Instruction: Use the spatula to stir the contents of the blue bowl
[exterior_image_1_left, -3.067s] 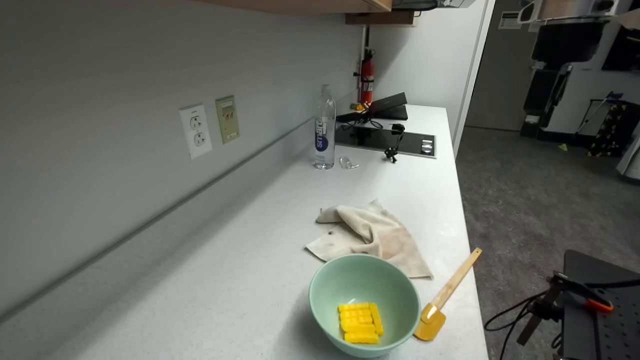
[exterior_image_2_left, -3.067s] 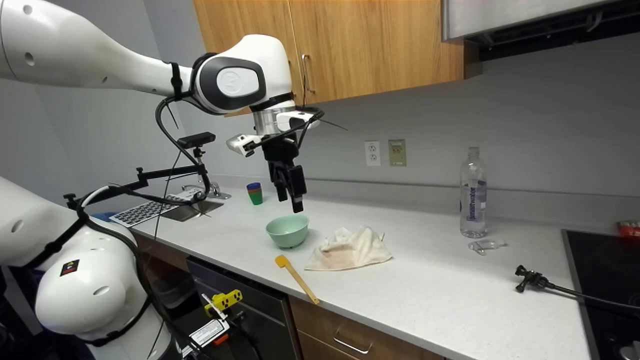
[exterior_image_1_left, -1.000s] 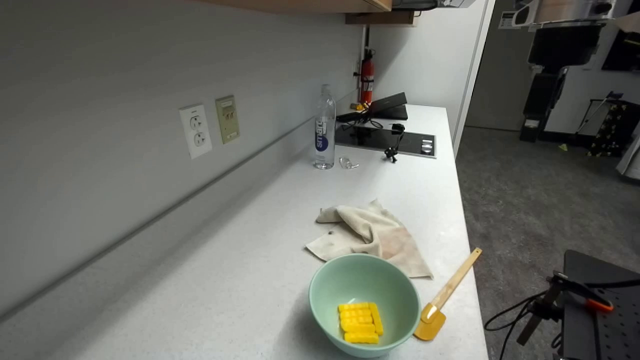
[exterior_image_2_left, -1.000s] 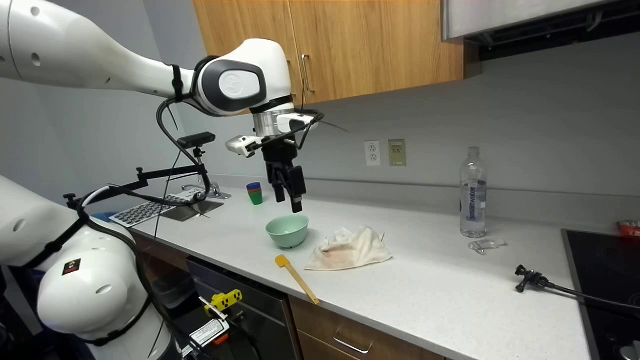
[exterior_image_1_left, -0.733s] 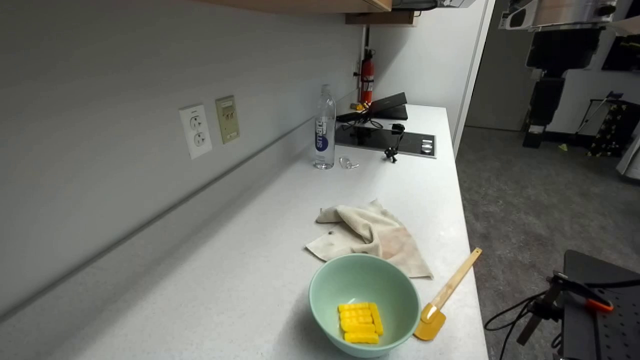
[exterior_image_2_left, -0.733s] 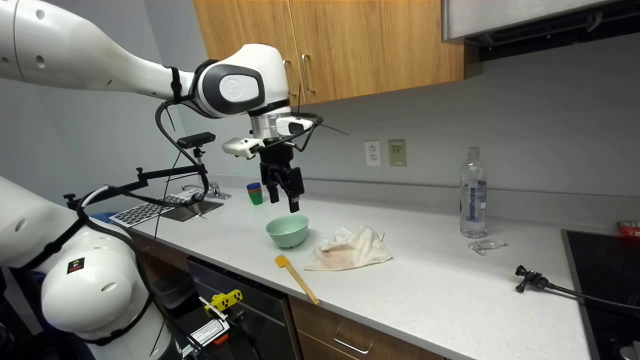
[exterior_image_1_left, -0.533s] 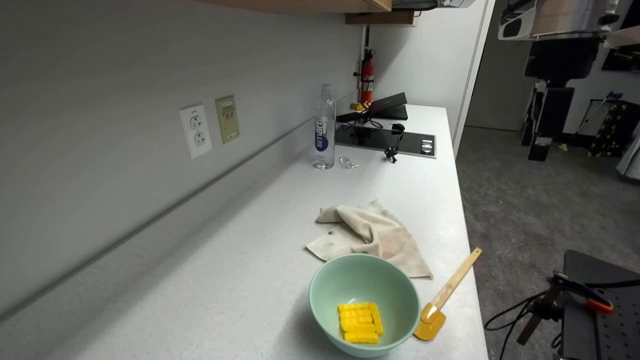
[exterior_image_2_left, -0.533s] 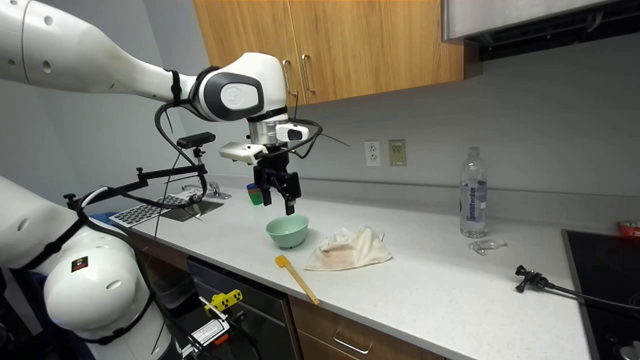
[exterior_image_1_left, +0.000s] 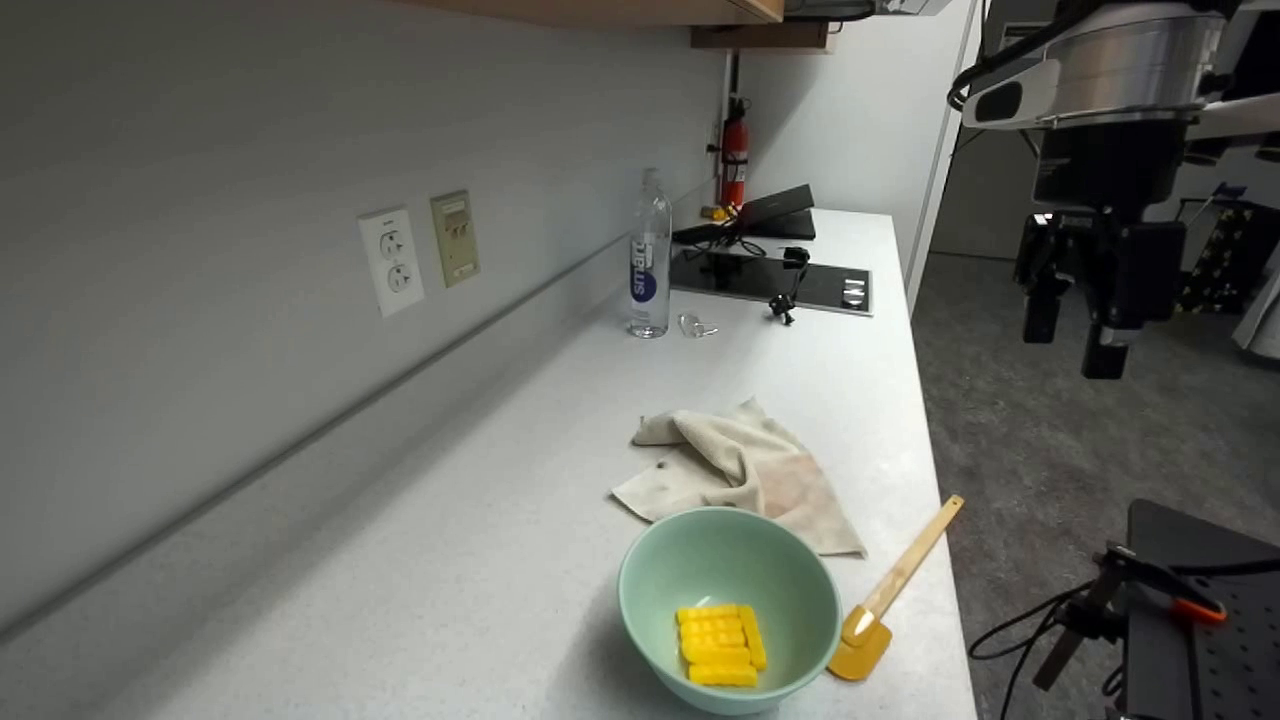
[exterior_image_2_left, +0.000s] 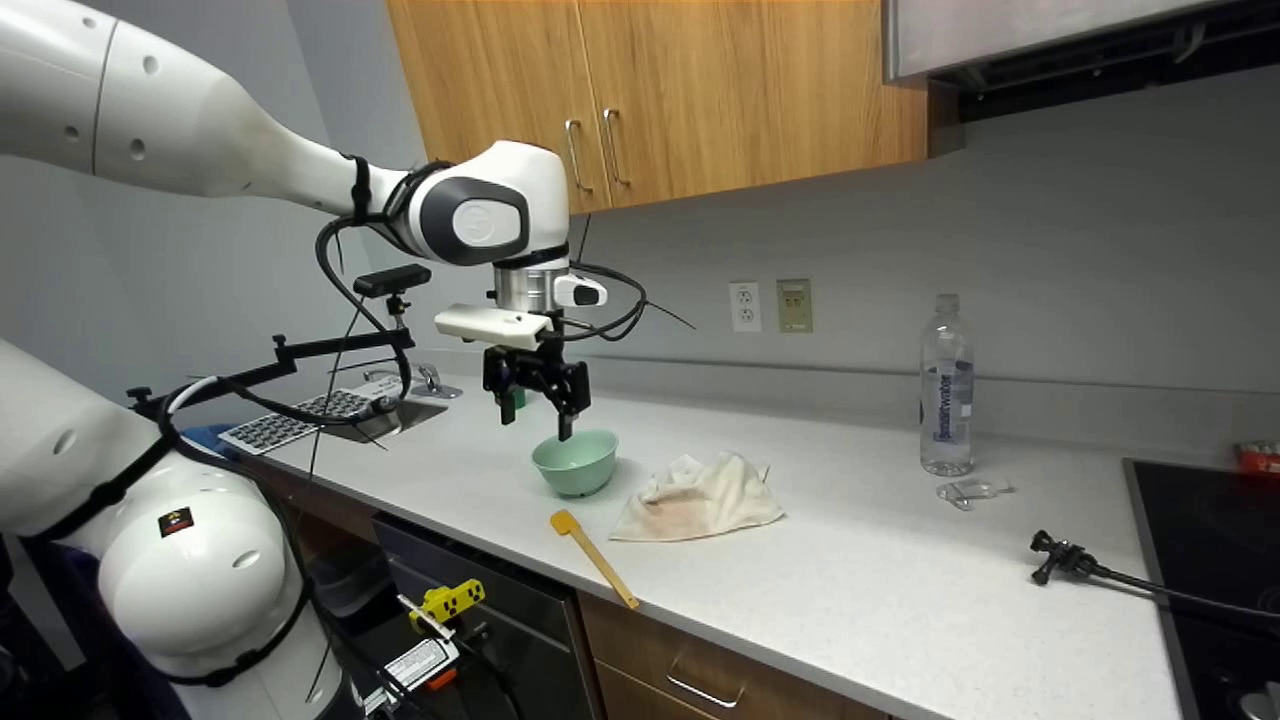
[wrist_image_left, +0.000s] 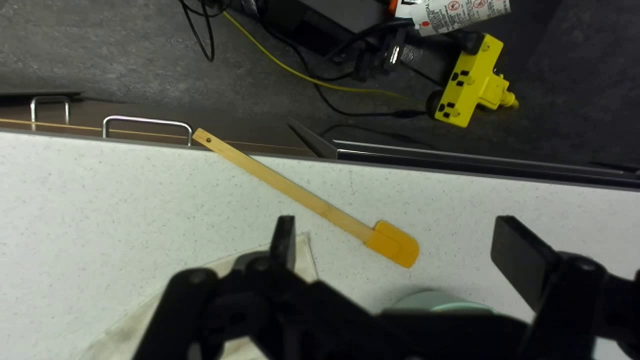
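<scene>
Mint-green bowl (exterior_image_1_left: 735, 565) on the counter (exterior_image_1_left: 450, 600), crinkled yellow pieces (exterior_image_1_left: 715, 645) inside it, wooden-handled spatula (exterior_image_1_left: 905, 567) beside it, beige cloth (exterior_image_1_left: 735, 470) near it, tool (exterior_image_2_left: 537, 419) spread, above the bowl's level.

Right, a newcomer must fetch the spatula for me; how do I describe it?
On the white counter, find the green bowl. The spatula lies beside it, handle tip jutting off the counter. Unlike the bowl and crumpled cloth, it's long and thin with an orange head.
</scene>
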